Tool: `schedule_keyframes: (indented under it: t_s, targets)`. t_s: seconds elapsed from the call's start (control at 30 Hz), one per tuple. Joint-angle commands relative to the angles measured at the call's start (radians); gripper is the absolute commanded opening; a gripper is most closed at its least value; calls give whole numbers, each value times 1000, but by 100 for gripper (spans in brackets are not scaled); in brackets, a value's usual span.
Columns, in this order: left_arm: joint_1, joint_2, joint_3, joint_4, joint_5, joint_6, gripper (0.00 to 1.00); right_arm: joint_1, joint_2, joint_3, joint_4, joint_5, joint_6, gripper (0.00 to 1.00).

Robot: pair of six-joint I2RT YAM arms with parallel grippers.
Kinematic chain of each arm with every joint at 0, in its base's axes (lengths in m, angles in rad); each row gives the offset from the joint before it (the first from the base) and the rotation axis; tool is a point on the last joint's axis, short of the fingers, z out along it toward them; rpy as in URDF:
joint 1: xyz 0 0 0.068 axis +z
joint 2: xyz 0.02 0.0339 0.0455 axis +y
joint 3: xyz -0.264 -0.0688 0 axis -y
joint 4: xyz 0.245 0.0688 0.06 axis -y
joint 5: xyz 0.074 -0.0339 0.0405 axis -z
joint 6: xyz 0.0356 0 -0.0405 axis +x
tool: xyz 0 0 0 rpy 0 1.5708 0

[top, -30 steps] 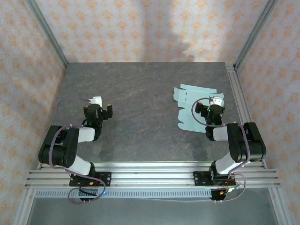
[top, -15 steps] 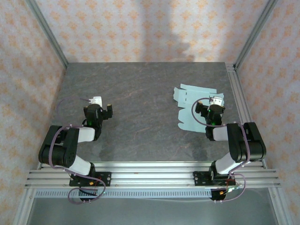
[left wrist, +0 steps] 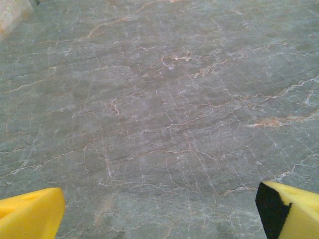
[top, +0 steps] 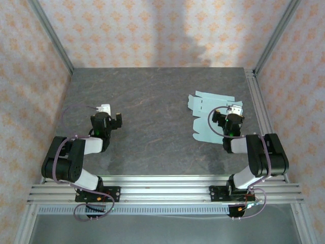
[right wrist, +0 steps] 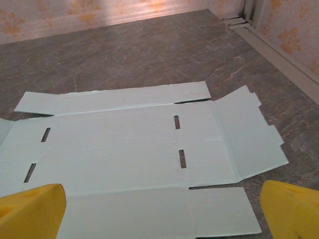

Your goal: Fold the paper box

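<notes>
Over on the left, the left gripper (left wrist: 159,211) hovers above the grey marbled stone tabletop (left wrist: 159,99), jaws wide apart. Further right, the paper box (right wrist: 124,144), a pale mint-blue die-cut card sheet, lies flat beneath the right gripper (right wrist: 162,211), equally spread and empty. Best pin the centre panel first, then lift a flap.

Nothing has shifted (paper box (top: 203,114) included)

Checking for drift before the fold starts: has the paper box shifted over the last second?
No. The paper box lies flat in the same spot, as near the right rail as before.
</notes>
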Motion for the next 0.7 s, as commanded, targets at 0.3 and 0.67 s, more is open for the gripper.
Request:
schedule_keyframes:
  t_s: [0.3,0.67]
  targets:
    - [-294,-137,305,-416,-118,35,100,-7,-328,259,-695,60,193,100]
    - [-555,-58,404,-433,-31,-141,100,-7,-43,639,-1255,-91,247,99]
